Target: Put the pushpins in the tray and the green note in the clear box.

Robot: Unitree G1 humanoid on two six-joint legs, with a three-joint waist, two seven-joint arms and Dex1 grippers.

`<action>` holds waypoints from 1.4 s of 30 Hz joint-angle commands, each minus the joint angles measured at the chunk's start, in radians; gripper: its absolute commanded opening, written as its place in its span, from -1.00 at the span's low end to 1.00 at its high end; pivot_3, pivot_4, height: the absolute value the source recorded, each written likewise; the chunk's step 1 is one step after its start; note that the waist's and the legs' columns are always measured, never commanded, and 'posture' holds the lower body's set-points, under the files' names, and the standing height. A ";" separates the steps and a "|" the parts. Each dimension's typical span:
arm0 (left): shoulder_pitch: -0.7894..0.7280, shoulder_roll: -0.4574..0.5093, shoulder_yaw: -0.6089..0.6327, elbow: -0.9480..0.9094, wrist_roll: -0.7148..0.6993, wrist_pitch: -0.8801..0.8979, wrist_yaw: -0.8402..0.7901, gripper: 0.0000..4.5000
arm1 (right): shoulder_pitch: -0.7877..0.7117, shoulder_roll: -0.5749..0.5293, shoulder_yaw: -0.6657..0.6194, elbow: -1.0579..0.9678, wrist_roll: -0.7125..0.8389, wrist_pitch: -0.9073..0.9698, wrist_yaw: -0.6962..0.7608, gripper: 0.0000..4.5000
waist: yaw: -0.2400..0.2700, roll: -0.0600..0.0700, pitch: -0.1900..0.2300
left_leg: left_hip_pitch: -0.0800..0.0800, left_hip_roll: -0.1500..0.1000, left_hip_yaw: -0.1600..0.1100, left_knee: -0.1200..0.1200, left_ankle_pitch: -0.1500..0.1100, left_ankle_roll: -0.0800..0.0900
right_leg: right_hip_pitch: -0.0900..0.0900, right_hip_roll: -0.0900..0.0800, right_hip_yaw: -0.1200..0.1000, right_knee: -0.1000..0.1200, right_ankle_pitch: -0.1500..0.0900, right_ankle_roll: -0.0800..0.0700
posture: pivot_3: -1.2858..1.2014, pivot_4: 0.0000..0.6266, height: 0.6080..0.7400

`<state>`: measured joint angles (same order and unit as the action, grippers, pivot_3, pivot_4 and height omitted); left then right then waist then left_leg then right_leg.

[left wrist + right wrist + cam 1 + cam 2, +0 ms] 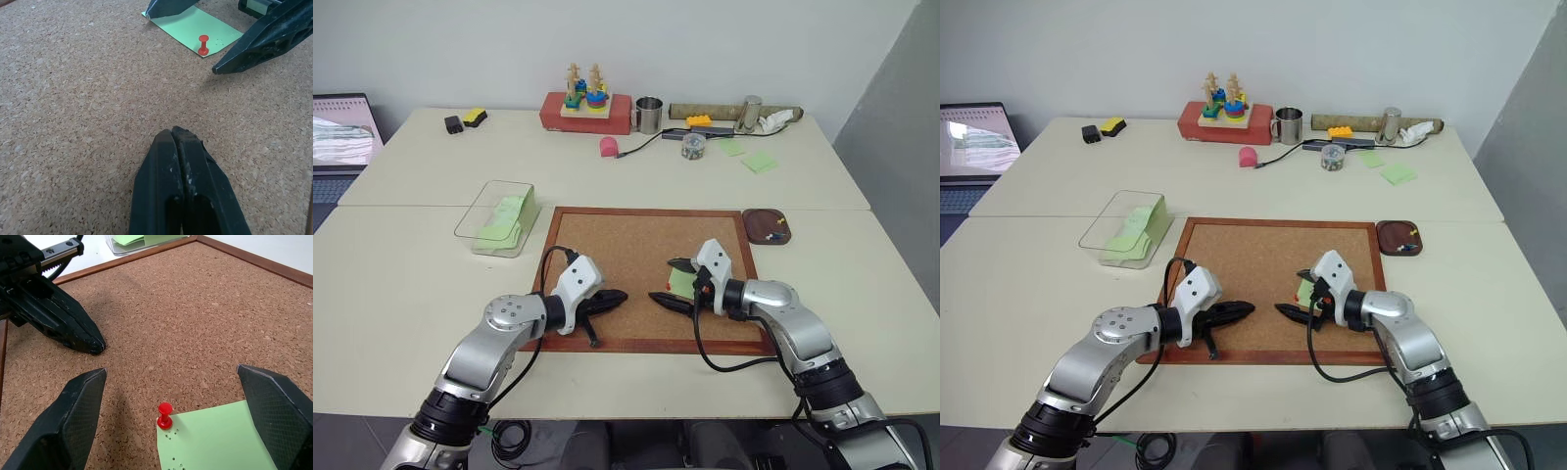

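Observation:
A light green note [220, 435] lies on the corkboard [626, 245], held at one corner by a red pushpin [165, 415]. My right gripper [171, 374] is open, low over the board, with a finger on each side of the pin and the note's corner. My left gripper [171, 133] is shut on nothing and rests just above the cork, its tip facing the right gripper a short way off. The brown tray [748, 225] sits beside the board's far right corner with a few pushpins [779, 228] in it. The clear box [470, 223] stands off the board's far left corner and holds green notes [504, 220].
On the far table stand a red box with a wooden stacking toy [585, 98], a metal mug [648, 115], a pink object [608, 147], a small jar [693, 145] and loose green notes [759, 162]. A laptop [337, 132] sits at the far left.

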<state>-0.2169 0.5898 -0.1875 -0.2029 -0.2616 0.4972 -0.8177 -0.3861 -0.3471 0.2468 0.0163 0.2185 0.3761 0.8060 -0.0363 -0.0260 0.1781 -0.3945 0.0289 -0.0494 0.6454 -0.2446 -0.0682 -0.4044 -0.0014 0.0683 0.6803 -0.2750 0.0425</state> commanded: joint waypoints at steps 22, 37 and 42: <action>0.024 0.009 -0.029 0.010 0.022 0.026 -0.004 -1.00 | 0.007 -0.001 -0.012 0.005 0.007 -0.045 0.031 -0.99 | 0.001 0.000 0.000 | 0.000 0.000 0.000 0.000 0.000 0.000 | 0.000 0.000 0.000 0.000 0.000 0.000 | 0.03 -0.52 1.00; 0.043 0.005 -0.032 -0.006 0.020 0.030 -0.001 -1.00 | -0.031 -0.083 -0.017 -0.152 0.007 -0.034 0.078 -0.99 | 0.002 0.000 0.000 | -0.001 0.000 0.000 0.000 0.000 0.000 | -0.001 0.000 0.000 0.000 0.000 0.000 | 0.03 -0.52 1.00; 0.038 0.003 -0.034 0.003 0.023 0.024 -0.001 -1.00 | -0.042 -0.102 -0.025 -0.180 0.010 -0.029 0.078 -0.99 | 0.002 0.000 0.000 | -0.001 0.000 -0.001 0.000 0.000 0.000 | 0.000 0.000 -0.001 0.000 0.000 0.000 | 0.03 -0.52 1.00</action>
<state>-0.2012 0.5889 -0.1891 -0.2221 -0.2616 0.4973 -0.8145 -0.4135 -0.4368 0.2404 -0.1226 0.2182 0.3580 0.8756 -0.0342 -0.0262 0.1781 -0.3952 0.0289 -0.0500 0.6454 -0.2446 -0.0682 -0.4046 -0.0014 0.0677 0.6801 -0.2752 0.0429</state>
